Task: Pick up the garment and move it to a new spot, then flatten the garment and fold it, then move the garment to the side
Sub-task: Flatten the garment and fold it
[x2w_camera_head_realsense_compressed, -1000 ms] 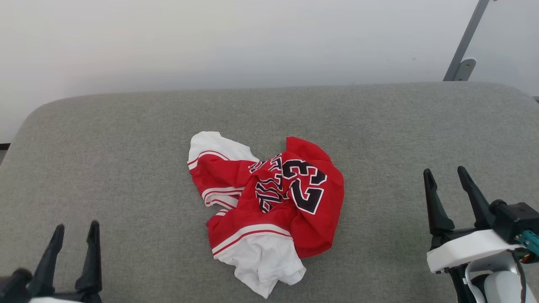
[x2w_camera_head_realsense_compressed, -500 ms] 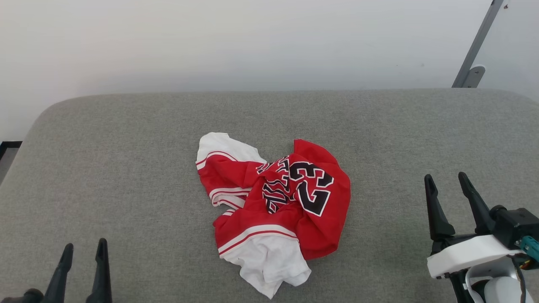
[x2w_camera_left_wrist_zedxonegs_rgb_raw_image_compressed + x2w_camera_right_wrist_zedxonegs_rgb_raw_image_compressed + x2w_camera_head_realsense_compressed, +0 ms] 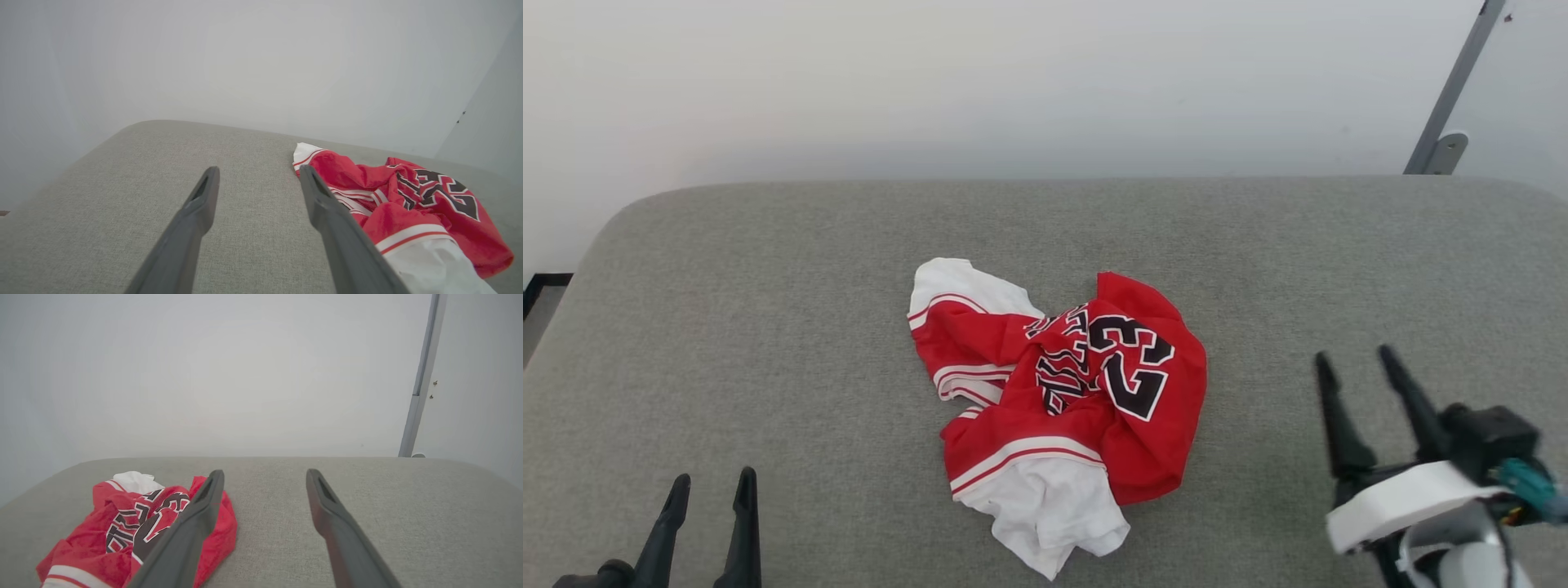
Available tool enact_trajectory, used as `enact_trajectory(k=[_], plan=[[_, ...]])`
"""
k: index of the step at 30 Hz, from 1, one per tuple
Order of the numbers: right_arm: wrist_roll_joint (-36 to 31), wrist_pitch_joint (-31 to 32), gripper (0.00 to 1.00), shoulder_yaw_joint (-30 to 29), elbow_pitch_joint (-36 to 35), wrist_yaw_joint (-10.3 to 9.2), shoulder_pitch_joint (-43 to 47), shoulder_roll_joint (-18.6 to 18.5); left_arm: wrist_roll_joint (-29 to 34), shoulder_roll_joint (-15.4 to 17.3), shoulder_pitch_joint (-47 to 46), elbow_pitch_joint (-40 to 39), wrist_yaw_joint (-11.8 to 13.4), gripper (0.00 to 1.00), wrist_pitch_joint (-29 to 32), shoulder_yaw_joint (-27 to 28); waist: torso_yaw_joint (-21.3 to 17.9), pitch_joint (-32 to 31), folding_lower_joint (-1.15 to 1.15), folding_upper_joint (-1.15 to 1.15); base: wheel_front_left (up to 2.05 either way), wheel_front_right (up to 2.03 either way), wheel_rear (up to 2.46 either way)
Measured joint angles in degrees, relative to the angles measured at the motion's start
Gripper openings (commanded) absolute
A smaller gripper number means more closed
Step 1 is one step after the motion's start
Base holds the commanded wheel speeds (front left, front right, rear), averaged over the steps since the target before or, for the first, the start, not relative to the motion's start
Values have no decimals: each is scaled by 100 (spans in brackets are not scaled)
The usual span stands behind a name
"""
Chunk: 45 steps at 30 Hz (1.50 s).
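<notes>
The garment point(image 3: 1058, 400) lies crumpled in a heap at the middle of the grey padded surface point(image 3: 768, 310), red with white sleeves, striped trim and a black 23 facing up. My left gripper point(image 3: 711, 483) stands open at the lower left, well clear of the cloth. Open too, my right gripper point(image 3: 1354, 360) hovers to the right of the heap with nothing between its fingers. The left wrist view has the garment point(image 3: 400, 208) to the right of the left gripper point(image 3: 259, 173). In the right wrist view the garment point(image 3: 135, 522) sits left of the right gripper point(image 3: 265, 475).
A pale wall rises behind the grey surface's far edge. A grey metal post point(image 3: 1450, 98) with a foot bracket stands at the back right, also the post point(image 3: 421, 375) in the right wrist view. Bare grey surface point(image 3: 408, 506) spreads on both sides of the heap.
The head camera has shifted, so the whole scene slid right and down. My right gripper has moved a little left toward the garment; the left gripper sits lower in view. The garment lies as before.
</notes>
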Motion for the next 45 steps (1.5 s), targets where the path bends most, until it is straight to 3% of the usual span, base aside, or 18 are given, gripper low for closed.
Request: enact_trajectory(k=[5, 15, 24, 34, 35, 36, 37, 45], plan=[[222, 547, 100, 892, 7, 0, 47, -214, 0, 11, -59, -73, -1, 100, 0, -40, 143, 24, 0, 0, 0, 0, 0], [1032, 2015, 100, 2870, -148, 0, -304, -1026, -15, 32, -229, -85, -1, 100, 0, -223, 537, 202, 0, 0, 0, 0, 0], [1098, 3004, 100, 3543, 126, 0, -882, -1417, -80, -32, -507, 1, -1, 100, 0, -481, 962, 449, 0, 0, 0, 0, 0], [737, 3383, 100, 4342, 886, 1, -1575, -1347, -197, -107, -724, 48, -1, 100, -1, -549, 1257, 744, 0, 0, 0, 0, 0], [736, 3356, 78, 4376, 976, 1, -1648, -1325, -212, -111, -743, 48, -1, 100, -1, -548, 1266, 761, 0, 0, 0, 0, 0], [760, 3298, 18, 4408, 1034, 1, -1704, -1298, -222, -115, -760, 49, -1, 100, 0, -543, 1268, 775, 0, 0, 0, 0, 0], [781, 3241, 0, 4486, 1124, 1, -1819, -1289, -235, -125, -773, 45, -1, 100, 0, -517, 1252, 786, 0, 0, 0, 0, 0], [1015, 3268, 0, 4113, 739, 1, -1952, -1605, -261, -124, -751, 20, -1, 100, -1, -355, 1004, 782, 0, 0, 0, 0, 0]])
